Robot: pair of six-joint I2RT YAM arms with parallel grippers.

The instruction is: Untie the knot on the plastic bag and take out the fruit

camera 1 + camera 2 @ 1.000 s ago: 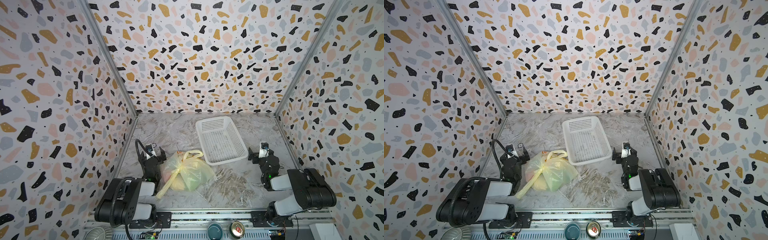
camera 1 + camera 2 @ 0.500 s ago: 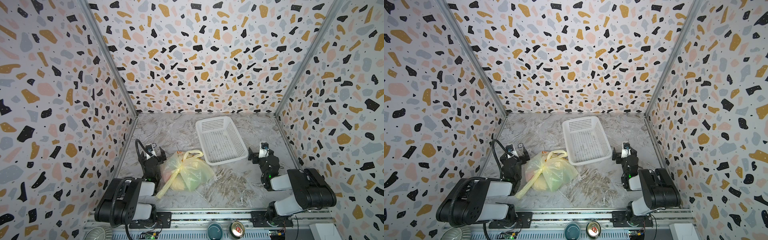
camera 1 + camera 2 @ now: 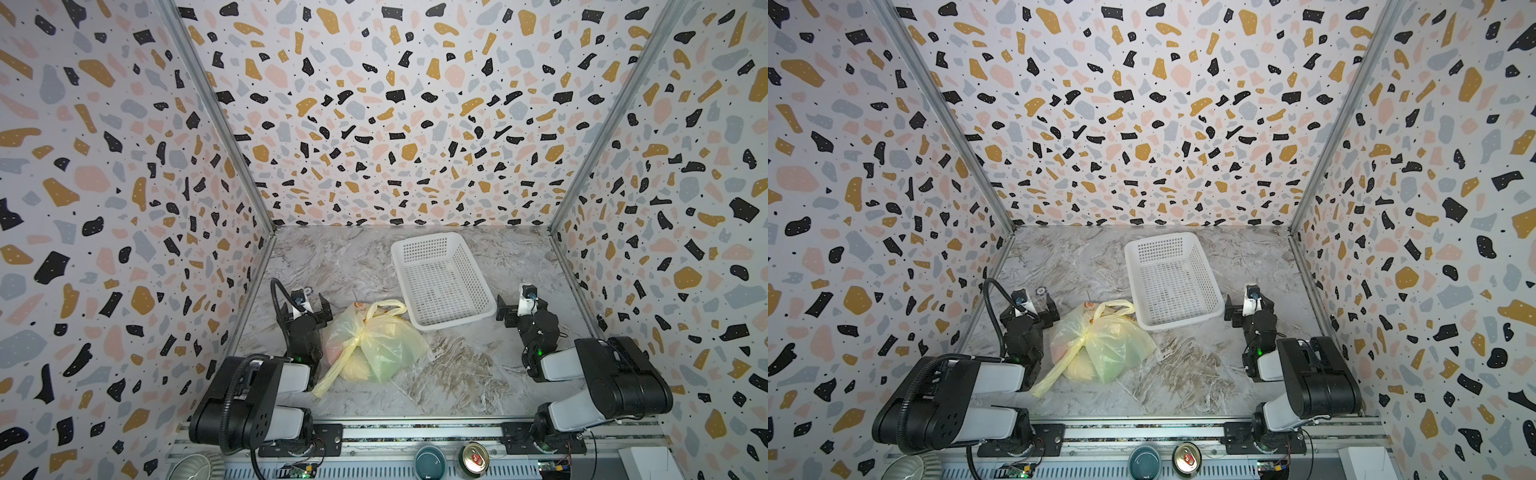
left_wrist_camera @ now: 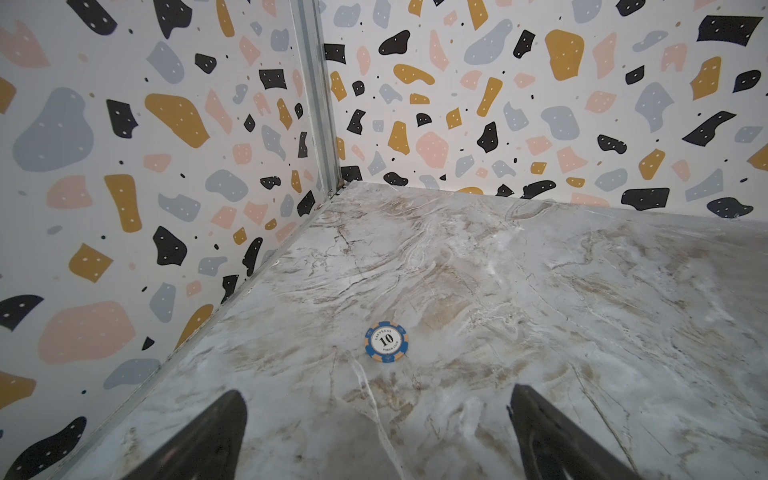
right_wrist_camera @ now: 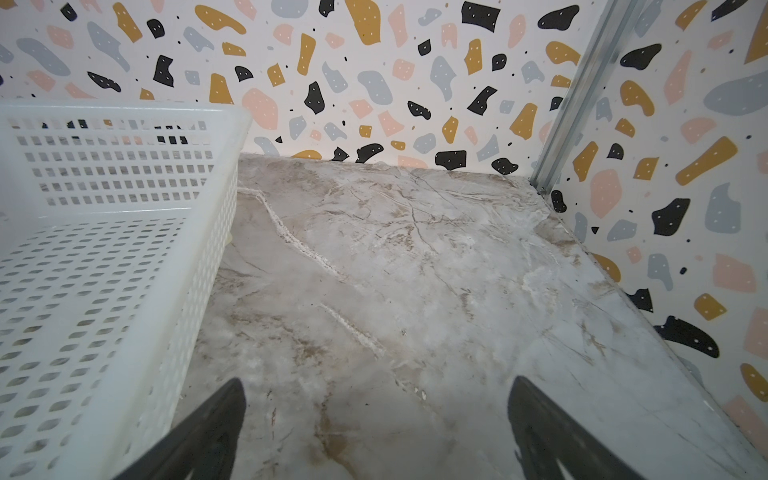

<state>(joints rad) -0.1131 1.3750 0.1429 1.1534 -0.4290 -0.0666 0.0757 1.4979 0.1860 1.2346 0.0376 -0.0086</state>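
The pale-yellow plastic bag [image 3: 376, 345] [image 3: 1106, 347] lies at the front left of the marble table, tied shut. Its knot [image 3: 358, 340] [image 3: 1084, 341] sits on top; one handle loop stands up behind it and a long tail trails toward the front. The fruit shows only as dim green, yellow and reddish tints through the plastic. My left gripper [image 3: 305, 311] [image 3: 1032, 309] [image 4: 376, 392] is open and empty, just left of the bag, facing the back wall. My right gripper [image 3: 521, 309] [image 3: 1250, 309] [image 5: 376, 381] is open and empty beside the basket, far from the bag.
A white perforated basket [image 3: 424, 239] [image 3: 1158, 239] [image 5: 124, 110] stands empty behind the bag, right of centre. A blue poker chip [image 4: 386, 342] [image 3: 1041, 291] lies ahead of the left gripper. Patterned walls close three sides. A bowl [image 3: 430, 459] and a can [image 3: 475, 457] sit below the front rail.
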